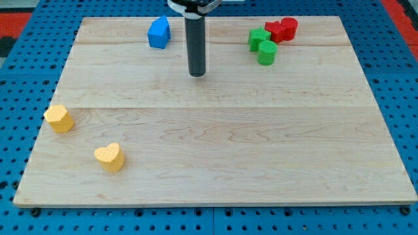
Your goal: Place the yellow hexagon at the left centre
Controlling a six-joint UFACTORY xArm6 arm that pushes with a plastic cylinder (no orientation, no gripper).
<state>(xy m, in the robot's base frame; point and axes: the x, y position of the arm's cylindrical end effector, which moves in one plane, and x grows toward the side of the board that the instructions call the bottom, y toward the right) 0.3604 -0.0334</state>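
Item: wooden board, pale, made of joined planks, resting on a blue perforated surface. Item: my tip, the lower end of a straight dark rod that comes down from the view's top; it stands on bare wood in the upper middle of the board and touches no block. It has no jaws, so it grips nothing; nothing is held against it. Item: two blue blocks, pressed together one behind the other, just up and to the view's left of my tip, near but apart. Item: green star-like block and green cylinder, touching one another, to the view's right of my tip and slightly above it, well apart from it. Item: two red blocks, pressed together beyond the green pair at the view's upper right, exact shapes hard to make out. Item: yellow hexagon, far down and to the view's left of my tip, close to the board's left edge, about mid-height. Item: yellow heart-shaped block, further down from my tip and to its left, near the hexagon but not touching it.
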